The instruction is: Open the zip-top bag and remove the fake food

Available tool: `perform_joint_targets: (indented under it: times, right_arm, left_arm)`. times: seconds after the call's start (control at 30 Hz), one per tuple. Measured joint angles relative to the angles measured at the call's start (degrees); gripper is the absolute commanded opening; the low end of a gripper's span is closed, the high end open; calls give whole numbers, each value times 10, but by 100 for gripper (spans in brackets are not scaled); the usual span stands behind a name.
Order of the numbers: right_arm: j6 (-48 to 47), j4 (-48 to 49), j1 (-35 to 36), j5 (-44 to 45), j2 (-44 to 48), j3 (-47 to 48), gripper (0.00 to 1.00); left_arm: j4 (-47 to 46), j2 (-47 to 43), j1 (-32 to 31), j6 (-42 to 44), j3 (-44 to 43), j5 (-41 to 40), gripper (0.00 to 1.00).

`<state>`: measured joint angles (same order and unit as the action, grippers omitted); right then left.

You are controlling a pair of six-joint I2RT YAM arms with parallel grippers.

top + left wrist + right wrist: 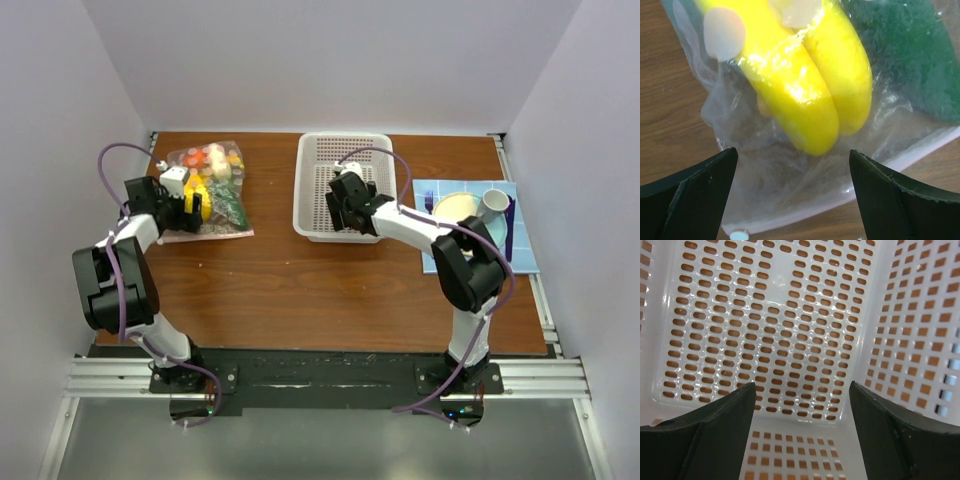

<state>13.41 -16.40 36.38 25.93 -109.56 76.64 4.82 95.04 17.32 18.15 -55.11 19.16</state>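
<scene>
**Stage:** judged to be at the very start. Bag (225,228) apparently not yet opened, with the pink zip strip (917,151) seeming unbroken along the visible stretch, though not certain. All food (210,160) inside, none taken out. Left to do: gripping the zip edge, parting it, then lifting out each piece.

**Bag:** lay flat near the far left corner of the table (300,290), well apart from the basket (305,200) at the middle of the far edge. Looked clear and crinkled, with pale dots. Showed a yellow banana (805,100) and a dark green piece (910,55) through the plastic, with orange-red and white pieces toward the far edge.

**Left gripper** (792,155): spread wide, low over the zip end of the bag, banana tip between the fingers, nothing held. Whether touching the plastic, impossible to tell.

**Right gripper** (802,390): likewise wide and empty, poised over the basket floor, away from the bag.
</scene>
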Motion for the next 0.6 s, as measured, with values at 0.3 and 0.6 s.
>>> perform_joint_targets:
  times: [0.3, 0.6]
  right_arm:
    - [42, 5, 24, 0, 73, -84, 71]
    - [76, -13, 71, -1, 159, -176, 69]
  left_arm:
    - [63, -90, 95, 52, 16, 51, 100]
    - [130, -82, 154, 175, 45, 101, 100]
